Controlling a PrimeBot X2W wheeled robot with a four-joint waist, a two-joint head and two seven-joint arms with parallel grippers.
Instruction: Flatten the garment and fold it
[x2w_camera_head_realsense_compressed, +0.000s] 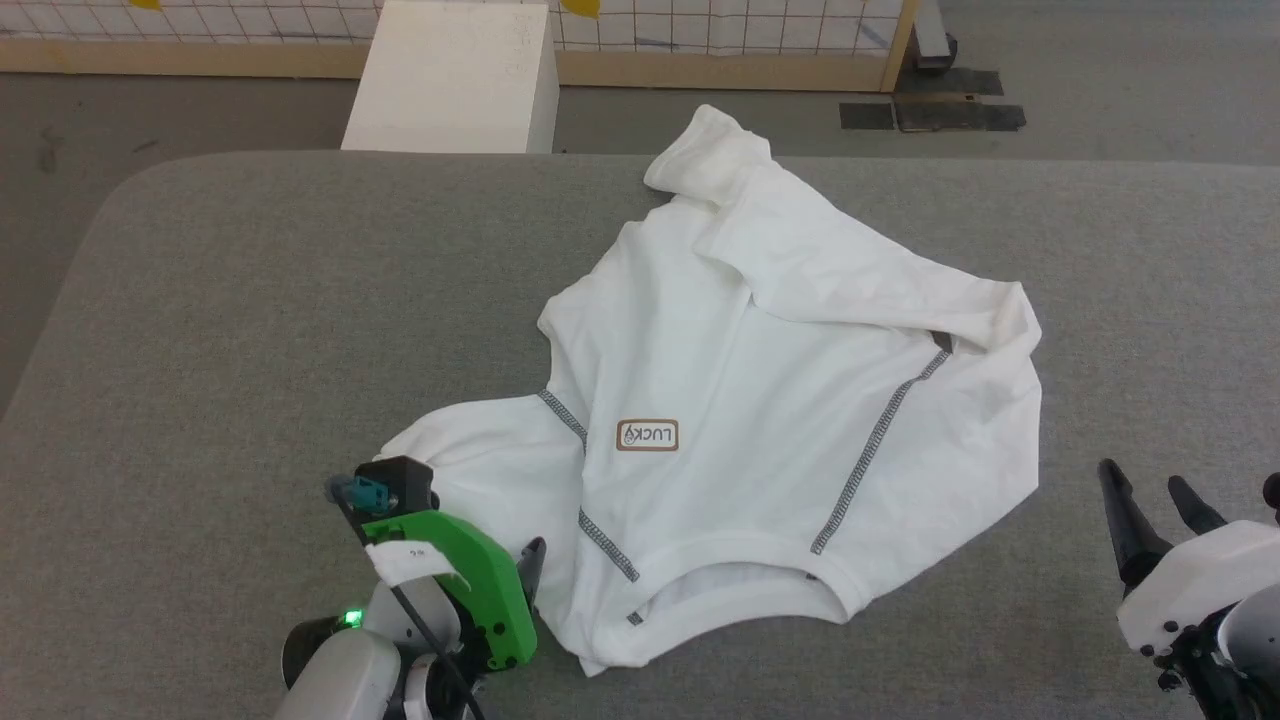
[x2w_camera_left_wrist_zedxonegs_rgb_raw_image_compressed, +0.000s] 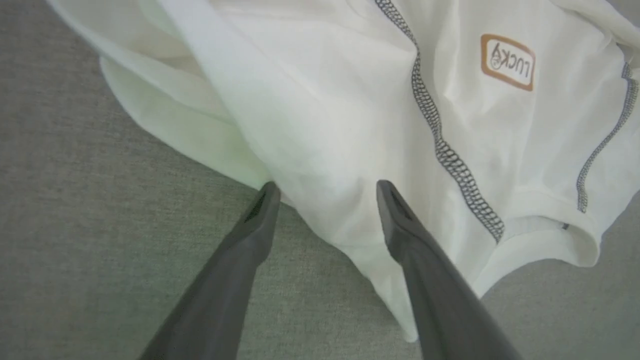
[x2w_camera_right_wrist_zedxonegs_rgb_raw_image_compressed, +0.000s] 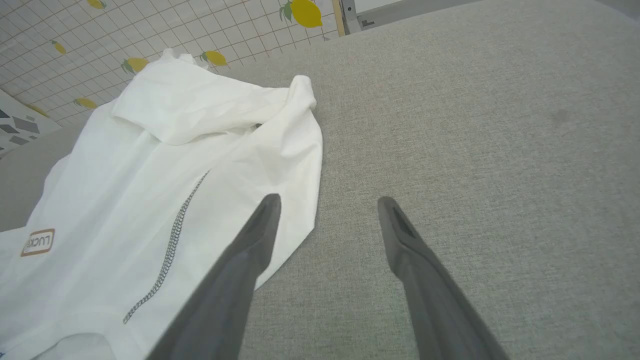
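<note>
As seen from the head camera, noted shirt (x2w_camera_head_realsense_compressed: 780, 400) lying rumpled on grey tabletop (x2w_camera_head_realsense_compressed: 250, 320), right of centre, neck opening (x2w_camera_head_realsense_compressed: 740, 585) toward near edge. Recorded brown-bordered patch (x2w_camera_head_realsense_compressed: 647, 435) on chest, reading LUCKY upside down, with lines of grey zigzag stitching (x2w_camera_head_realsense_compressed: 886, 440) running out from the neck on either side. Found far part folded back over the body in a broad flap (x2w_camera_head_realsense_compressed: 850, 270), one bunched end (x2w_camera_head_realsense_compressed: 705, 150) reaching tabletop's far edge. Found near-left sleeve (x2w_camera_head_realsense_compressed: 470, 450) crumpled.

Logged left hand (x2w_camera_left_wrist_zedxonegs_rgb_raw_image_compressed: 326, 187) at lower left of head view, under green bracket (x2w_camera_head_realsense_compressed: 470, 580), just beside that sleeve. In its wrist view, saw fingers set moderately apart, gripping nothing: one fingertip (x2w_camera_left_wrist_zedxonegs_rgb_raw_image_compressed: 270, 190) at the fabric's edge over bare tabletop, the other above white fabric. Could not tell whether either touched the shirt.

Logged right hand (x2w_camera_head_realsense_compressed: 1142, 478) at lower right, fingers likewise apart and empty, above bare tabletop just beside shirt's right edge. In its wrist view, saw one finger crossing in front of that edge, the other over grey surface.

Noted white box (x2w_camera_head_realsense_compressed: 450, 80) beyond tabletop's far edge, apart from shirt.
</note>
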